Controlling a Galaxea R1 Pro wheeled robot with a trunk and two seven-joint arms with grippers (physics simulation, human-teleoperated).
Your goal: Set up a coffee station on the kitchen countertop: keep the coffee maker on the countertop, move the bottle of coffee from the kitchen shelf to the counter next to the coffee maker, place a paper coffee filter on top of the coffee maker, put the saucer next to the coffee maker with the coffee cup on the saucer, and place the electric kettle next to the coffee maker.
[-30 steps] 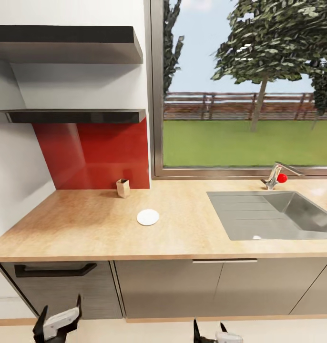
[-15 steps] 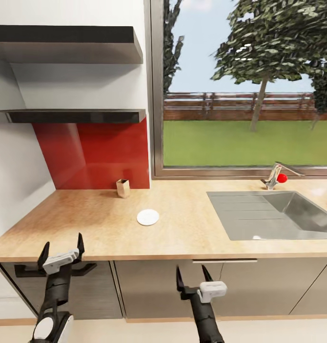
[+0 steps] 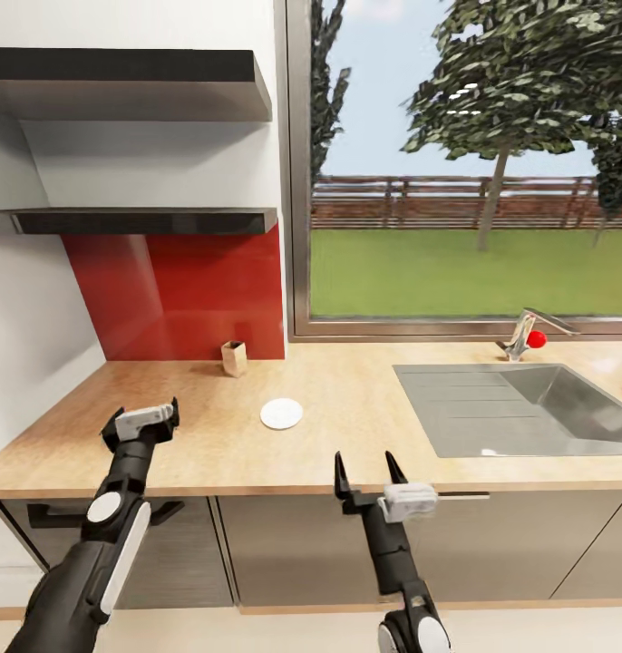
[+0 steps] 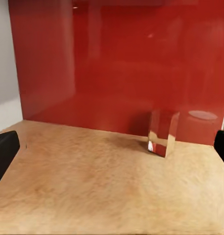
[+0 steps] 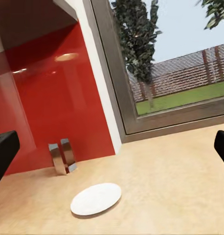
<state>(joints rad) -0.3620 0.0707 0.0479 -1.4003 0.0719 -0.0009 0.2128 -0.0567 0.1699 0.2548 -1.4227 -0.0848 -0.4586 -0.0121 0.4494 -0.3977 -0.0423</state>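
Observation:
A round white saucer (image 3: 281, 414) lies flat on the wooden countertop (image 3: 347, 435), about mid-depth; it also lies ahead of my right fingers in the right wrist view (image 5: 96, 198). A small tan upright box (image 3: 234, 357) stands at the foot of the red backsplash; in the left wrist view this box (image 4: 163, 132) looks shiny. My left gripper (image 3: 140, 419) hovers open over the counter's front left, left of the saucer and aimed toward the box. My right gripper (image 3: 365, 462) stands open in front of the counter's front edge, to the saucer's near right. Both hold nothing.
Two dark wall shelves (image 3: 130, 220) hang above the red backsplash (image 3: 184, 295). A steel sink (image 3: 529, 408) with a red-knobbed tap (image 3: 527, 337) fills the counter's right. A window (image 3: 474, 163) runs behind. Drawers and a dark handle (image 3: 48, 519) sit under the counter.
Both arms rose from below the counter front. The left gripper climbed up and forward over the counter's left front; the right gripper rose to the counter's front edge.

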